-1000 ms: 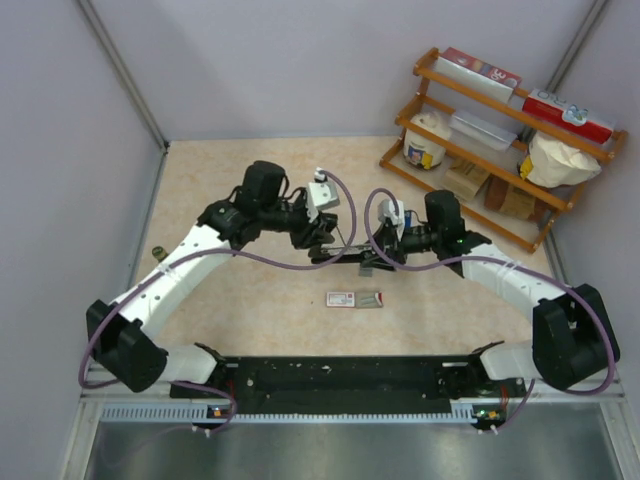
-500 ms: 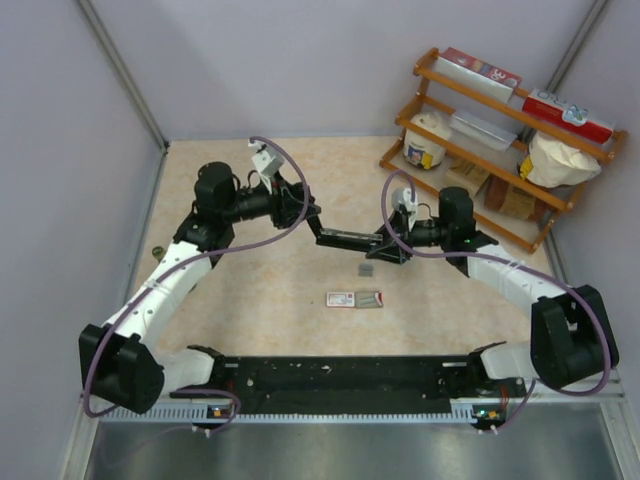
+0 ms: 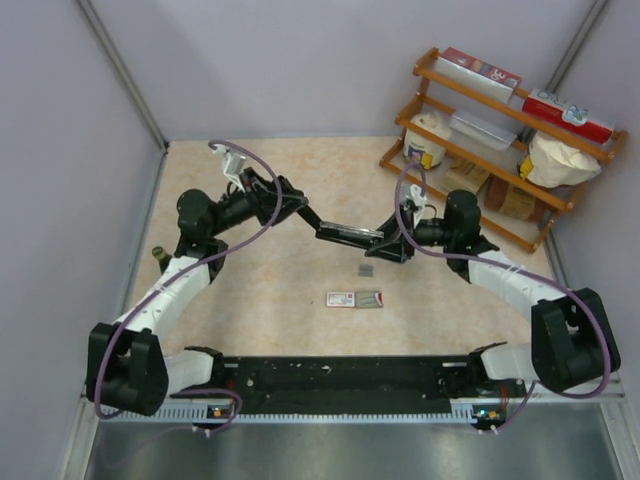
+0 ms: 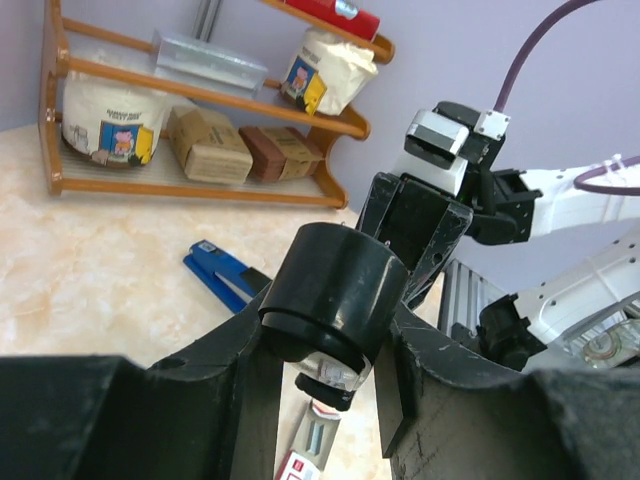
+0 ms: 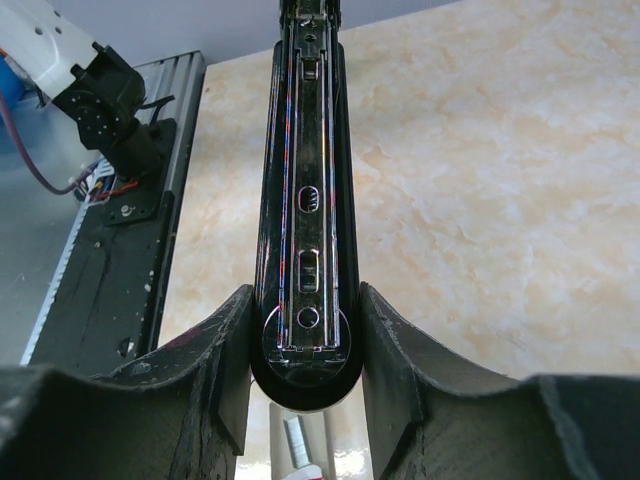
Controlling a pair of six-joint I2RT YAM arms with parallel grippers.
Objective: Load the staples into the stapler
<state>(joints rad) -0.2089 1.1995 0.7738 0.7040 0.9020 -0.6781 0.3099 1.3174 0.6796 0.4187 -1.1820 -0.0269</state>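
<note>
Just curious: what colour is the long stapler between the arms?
The long stapler is glossy black; clearest in right wrist view.

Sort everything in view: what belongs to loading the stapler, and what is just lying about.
For the job:
- stapler, held at its ends by the left gripper and right gripper
- staples
- staples box
- small grey piece, likely more staples

Lying about:
- shelf with tub, brown boxes and bag
- blue object by the shelf
</note>
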